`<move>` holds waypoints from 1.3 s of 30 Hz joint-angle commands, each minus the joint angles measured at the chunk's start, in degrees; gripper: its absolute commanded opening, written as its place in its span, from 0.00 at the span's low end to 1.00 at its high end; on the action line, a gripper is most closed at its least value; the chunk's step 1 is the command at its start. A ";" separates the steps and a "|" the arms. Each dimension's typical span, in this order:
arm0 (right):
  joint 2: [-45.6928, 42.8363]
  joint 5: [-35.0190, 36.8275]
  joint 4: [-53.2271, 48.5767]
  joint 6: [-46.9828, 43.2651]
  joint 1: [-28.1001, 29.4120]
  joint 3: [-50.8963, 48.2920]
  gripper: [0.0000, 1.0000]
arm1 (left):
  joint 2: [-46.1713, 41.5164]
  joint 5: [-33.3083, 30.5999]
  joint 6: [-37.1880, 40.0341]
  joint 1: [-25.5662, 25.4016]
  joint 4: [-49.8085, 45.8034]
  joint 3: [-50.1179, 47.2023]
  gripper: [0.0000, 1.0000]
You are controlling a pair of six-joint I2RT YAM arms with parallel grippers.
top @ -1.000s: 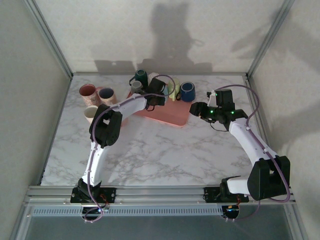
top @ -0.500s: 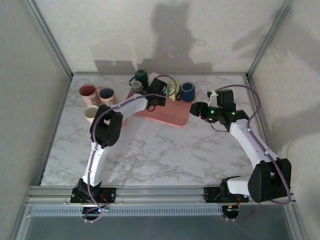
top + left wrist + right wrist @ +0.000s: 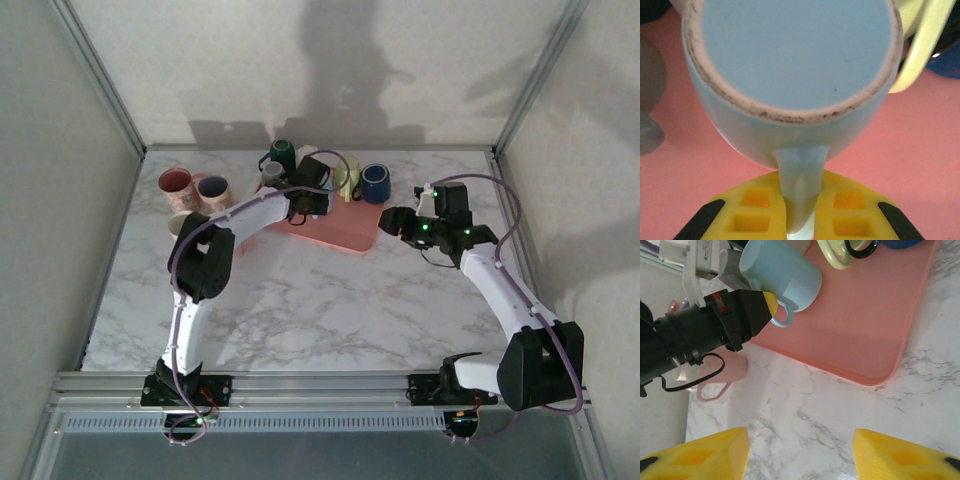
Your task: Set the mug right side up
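White marble-pattern tabletop (image 3: 330, 300) with grey veining. Plain off-white back wall (image 3: 200, 60), with a matching left side wall (image 3: 50, 220) and right side wall (image 3: 585, 170). Metal corner posts (image 3: 100, 75) slant up at the back corners. Aluminium rail (image 3: 320, 383) along the near edge. Soft dark shadows (image 3: 345, 70) on the back wall. Dim, even light.

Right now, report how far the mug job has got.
Done: the left gripper is shut on the handle of the light blue mug. In hand: the mug is tilted over the pink tray, base ring toward the left wrist camera. Left: turn it upright, set it down, release. The right gripper hangs open off the tray.
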 commanded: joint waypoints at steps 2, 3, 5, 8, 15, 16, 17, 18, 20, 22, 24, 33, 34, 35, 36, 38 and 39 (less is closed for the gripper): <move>-1.49 -5.36 4.69 4.37 -0.36 -1.59 0.57 | -9.65 3.23 -3.98 -0.42 2.54 -2.40 0.00; -1.57 -6.25 5.51 5.36 -0.35 -1.93 0.57 | -11.18 3.88 -4.92 -0.40 3.05 -3.66 0.00; -1.65 -7.99 7.25 6.95 -0.35 -2.39 0.57 | -14.25 5.10 -6.51 -0.41 4.57 -6.05 0.00; -1.84 -10.91 11.11 10.12 -0.40 -3.57 0.56 | -19.32 7.58 -8.88 -0.39 7.58 -9.93 0.00; -0.77 -18.95 26.81 22.90 -0.40 -8.05 0.58 | -31.49 14.08 -17.40 0.12 19.74 -21.14 0.00; -0.68 -19.44 30.20 25.38 -0.34 -9.10 0.58 | -33.28 15.58 -18.90 0.19 22.65 -23.19 0.00; -0.45 -19.83 33.17 27.62 -0.40 -10.05 0.58 | -34.98 16.99 -20.34 0.22 25.29 -25.19 0.00; -0.17 -20.19 35.67 29.44 -0.36 -10.85 0.58 | -36.15 17.98 -21.54 0.28 27.71 -26.79 0.00; 0.39 -20.85 41.56 33.53 -0.19 -12.51 0.58 | -38.66 19.80 -24.10 0.23 32.36 -30.22 0.00; 1.01 -21.06 46.77 36.86 0.15 -13.78 0.58 | -40.36 21.46 -26.57 0.30 36.53 -32.64 0.00; 1.32 -20.97 49.71 38.27 0.84 -14.12 0.57 | -41.69 23.42 -29.06 0.29 41.32 -35.05 0.00; 2.54 -20.89 59.37 41.73 4.78 -13.15 0.56 | -44.25 28.59 -40.85 0.18 61.09 -43.53 0.00; 2.59 -20.38 60.44 42.32 5.18 -13.19 0.56 | -44.02 29.33 -42.14 0.19 63.11 -44.18 0.00; 2.84 -20.28 61.49 42.85 5.64 -13.08 0.57 | -43.89 29.80 -43.38 0.05 65.40 -44.92 0.00; 3.07 -20.22 62.20 43.20 5.95 -12.93 0.57 | -43.88 29.85 -44.36 -0.03 67.27 -45.68 0.00; 3.57 -19.74 63.71 44.17 6.77 -12.81 0.57 | -43.79 29.22 -45.95 -0.30 70.02 -47.02 0.00; 3.79 -19.53 64.25 44.61 7.09 -12.73 0.57 | -43.64 29.03 -46.21 -0.49 70.55 -47.21 0.00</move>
